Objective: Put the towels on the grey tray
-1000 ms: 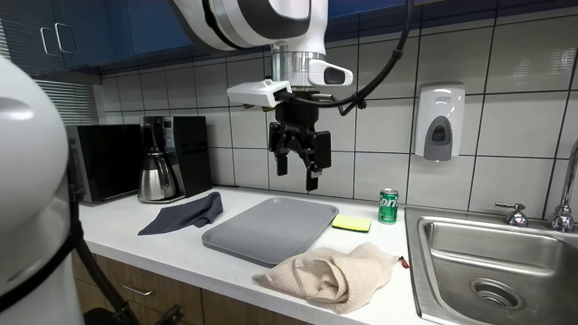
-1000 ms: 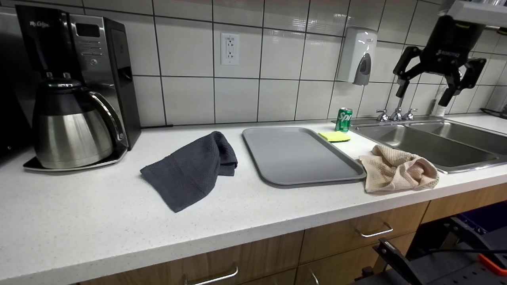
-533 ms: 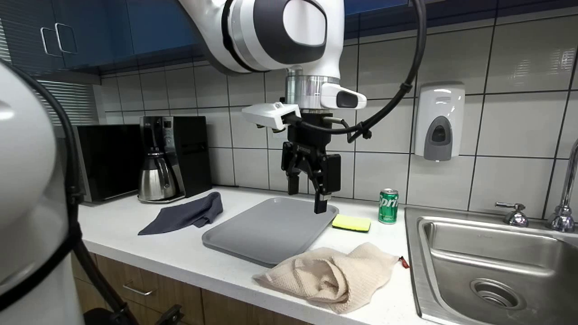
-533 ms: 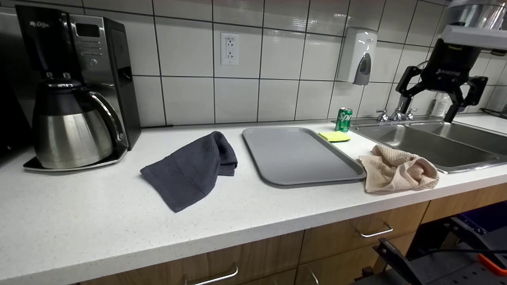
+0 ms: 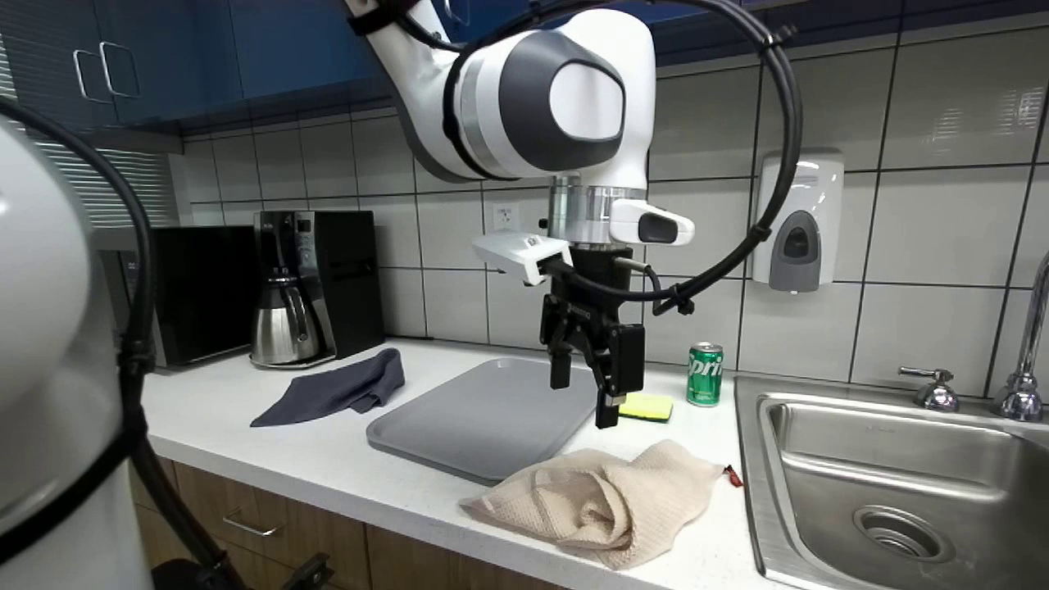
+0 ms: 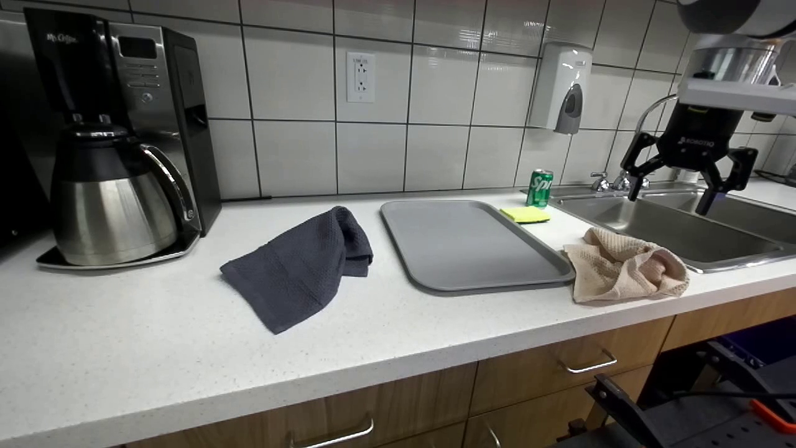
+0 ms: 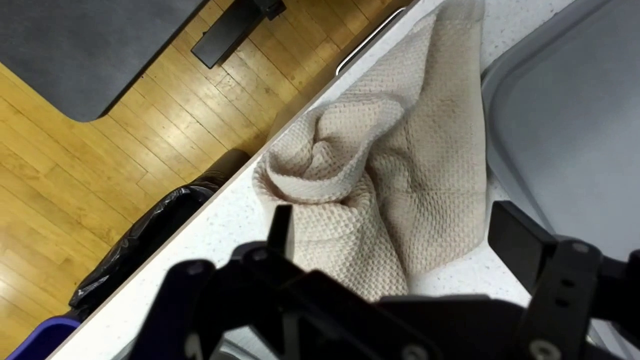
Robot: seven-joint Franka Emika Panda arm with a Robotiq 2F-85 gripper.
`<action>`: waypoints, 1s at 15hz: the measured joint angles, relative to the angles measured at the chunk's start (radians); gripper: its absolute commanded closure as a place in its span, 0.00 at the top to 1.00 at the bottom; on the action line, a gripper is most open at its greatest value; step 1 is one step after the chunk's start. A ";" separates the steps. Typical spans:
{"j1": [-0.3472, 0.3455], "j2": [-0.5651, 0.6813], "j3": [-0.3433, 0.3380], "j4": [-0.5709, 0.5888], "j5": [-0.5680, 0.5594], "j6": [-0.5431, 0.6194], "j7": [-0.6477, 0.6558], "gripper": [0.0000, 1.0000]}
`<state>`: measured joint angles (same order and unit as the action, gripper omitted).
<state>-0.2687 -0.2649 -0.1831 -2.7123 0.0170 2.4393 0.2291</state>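
Beige towel (image 5: 606, 504) and dark towel (image 5: 340, 389) lie on the table (image 5: 328, 451) in an exterior view, on opposite sides of the tray (image 5: 483, 422). The beige one sits crumpled between tray and sink (image 5: 760, 475), a small red thing (image 5: 732, 476) just beside its corner. Higher up hangs the claw (image 5: 583, 397), released, fingers spread; it hides part of the sponge (image 5: 647, 407) beside the tray. Past the sponge a can (image 5: 705, 374) stands upright, with the dispenser (image 5: 799, 221) higher on the wall (image 5: 942, 221).

In an exterior view the dark towel lies between the coffee maker (image 6: 149, 118) and the tray, apart from both, an outlet (image 6: 360, 77) on the wall behind. The claw partly covers the faucet (image 6: 620, 182), and drawers (image 6: 522, 386) show under the table's front edge.

In the wrist view the beige towel lies below the spread fingers, its bunched fold near the table's edge, its side close along the tray's rim; whether they touch, I cannot tell. Beyond the edge show the floor (image 7: 165, 130), a black bag (image 7: 140, 245) and a dark board (image 7: 85, 50).
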 measured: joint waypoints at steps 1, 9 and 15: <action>0.000 0.022 -0.001 0.006 0.000 0.014 0.006 1.00; 0.000 0.198 -0.001 0.069 -0.001 0.078 0.051 1.00; 0.008 0.300 -0.001 0.106 -0.001 0.079 0.086 1.00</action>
<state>-0.2604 0.0351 -0.1842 -2.6063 0.0156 2.5186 0.3149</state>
